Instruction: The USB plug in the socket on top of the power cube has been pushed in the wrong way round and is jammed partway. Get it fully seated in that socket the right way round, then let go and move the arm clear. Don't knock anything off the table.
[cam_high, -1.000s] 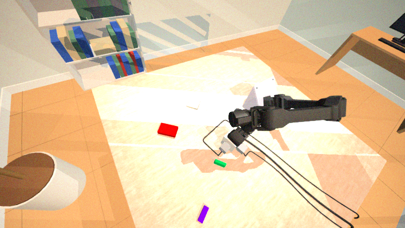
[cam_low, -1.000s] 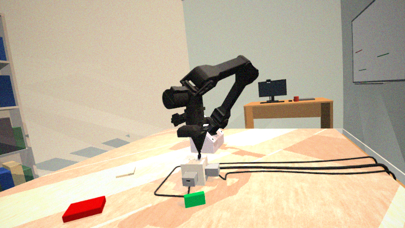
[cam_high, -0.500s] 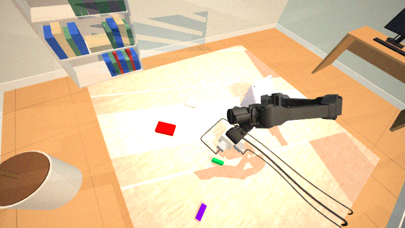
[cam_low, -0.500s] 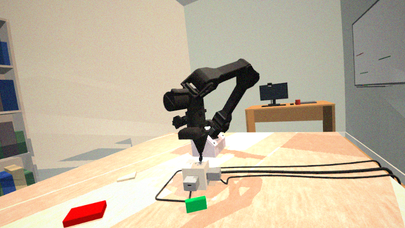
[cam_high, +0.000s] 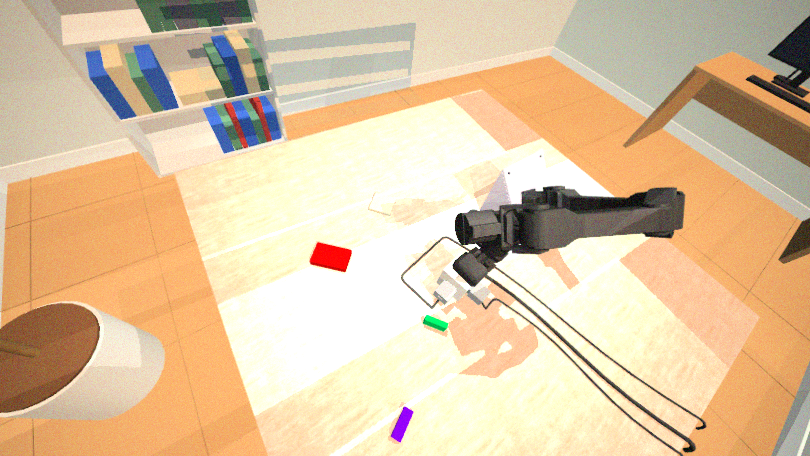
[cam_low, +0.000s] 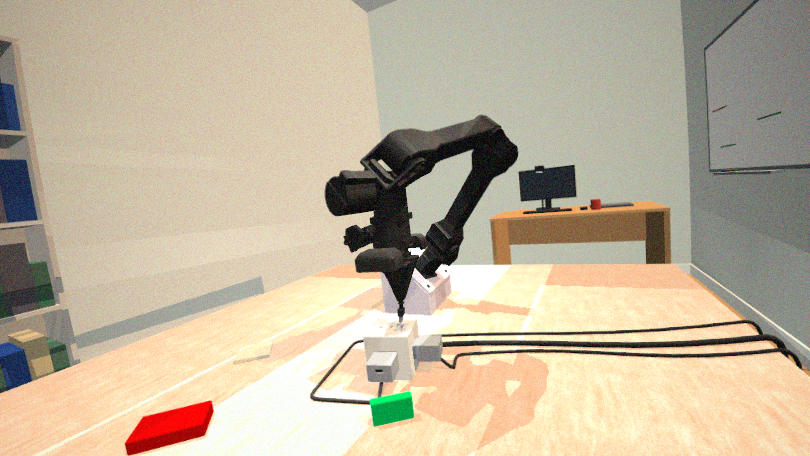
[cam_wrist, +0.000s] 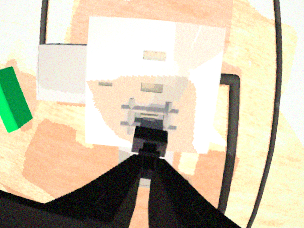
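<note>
The white power cube (cam_low: 372, 347) (cam_wrist: 112, 40) stands on the table. Its top carries small slots and a grey guide (cam_wrist: 172, 125) around one socket. The black USB plug (cam_low: 401, 312) (cam_wrist: 150, 139) is upright at the guide. In the wrist view the pale socket slot (cam_wrist: 150, 115) shows beside the plug, which looks raised from the cube top. I cannot tell whether its metal end is fully out, or which way round it faces. My gripper (cam_low: 401, 304) (cam_wrist: 147, 166) points down and is shut on the plug. In the top view the arm hides the plug.
Grey plugs (cam_low: 381, 368) (cam_low: 429, 348) with black cables sit in the cube's sides. A green block (cam_high: 435, 322) (cam_low: 392, 408) (cam_wrist: 15, 100) lies close by. A red block (cam_high: 331, 257) (cam_low: 170, 427), a purple block (cam_high: 401, 424) and a white angled box (cam_low: 405, 297) also stand on the table.
</note>
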